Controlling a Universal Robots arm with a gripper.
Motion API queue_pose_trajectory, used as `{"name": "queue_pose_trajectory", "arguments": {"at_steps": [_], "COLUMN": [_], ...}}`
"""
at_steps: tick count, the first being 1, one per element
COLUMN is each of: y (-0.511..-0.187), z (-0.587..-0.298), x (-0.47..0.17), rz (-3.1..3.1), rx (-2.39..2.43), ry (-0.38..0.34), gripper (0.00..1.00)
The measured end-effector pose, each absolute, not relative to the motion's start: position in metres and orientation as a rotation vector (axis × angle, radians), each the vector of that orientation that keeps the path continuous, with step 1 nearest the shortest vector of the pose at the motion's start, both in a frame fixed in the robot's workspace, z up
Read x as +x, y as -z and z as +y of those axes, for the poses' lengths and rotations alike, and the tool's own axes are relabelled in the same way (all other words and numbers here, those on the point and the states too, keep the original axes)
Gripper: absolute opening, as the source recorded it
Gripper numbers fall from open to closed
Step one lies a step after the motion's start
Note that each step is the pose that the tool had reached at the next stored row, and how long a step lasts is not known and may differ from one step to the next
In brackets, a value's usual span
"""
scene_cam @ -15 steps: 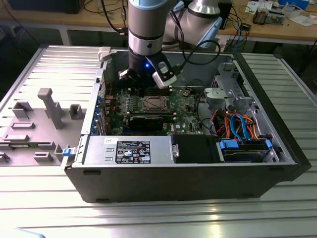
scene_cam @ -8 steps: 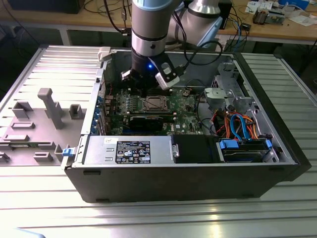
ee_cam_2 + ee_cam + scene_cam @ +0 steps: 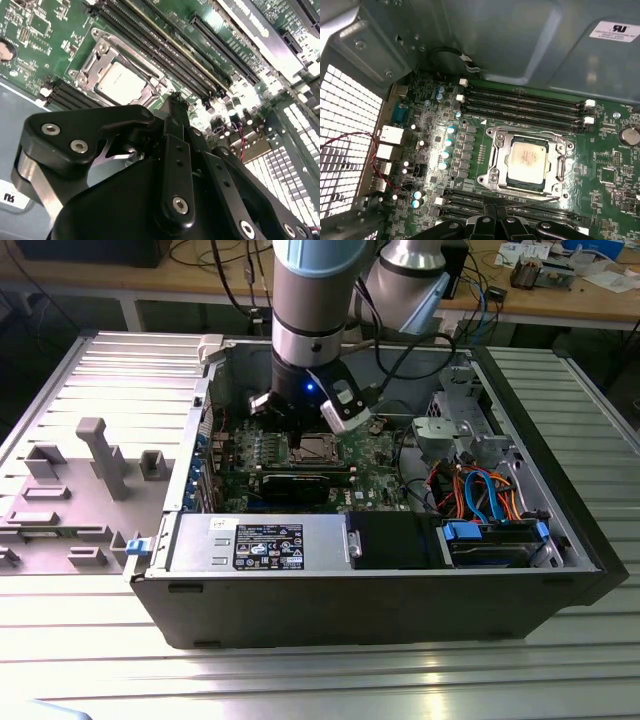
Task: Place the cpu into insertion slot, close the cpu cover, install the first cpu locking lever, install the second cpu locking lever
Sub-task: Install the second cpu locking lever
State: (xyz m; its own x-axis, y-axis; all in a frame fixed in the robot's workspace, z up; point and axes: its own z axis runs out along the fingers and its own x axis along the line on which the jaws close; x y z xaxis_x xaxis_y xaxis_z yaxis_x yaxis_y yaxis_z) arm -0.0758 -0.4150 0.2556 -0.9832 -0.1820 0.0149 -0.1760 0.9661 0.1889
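The cpu lies flat in the insertion slot on the green board, its silver top also showing in the second wrist view. The cpu cover lies down around it as a silver frame, the chip showing through its window. A thin locking lever rod runs along the socket's edge nearest my gripper. My gripper hangs just above the board beside the socket, fingers together and tips close to that rod. Nothing shows between the fingers.
Long black memory slots run along the far side of the socket. A black graphics card lies nearer the case front. The case walls, a drive cage and orange and blue cables surround the board.
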Motion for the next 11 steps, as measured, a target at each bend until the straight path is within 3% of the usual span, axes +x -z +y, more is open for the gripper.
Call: {"name": "queue_pose_trajectory", "arguments": {"at_steps": [11], "y": [-0.233], "z": [-0.415], "x": [-0.079], "rz": [-3.084], "rx": [0.274], "ry": [0.292], "gripper": [0.11]}}
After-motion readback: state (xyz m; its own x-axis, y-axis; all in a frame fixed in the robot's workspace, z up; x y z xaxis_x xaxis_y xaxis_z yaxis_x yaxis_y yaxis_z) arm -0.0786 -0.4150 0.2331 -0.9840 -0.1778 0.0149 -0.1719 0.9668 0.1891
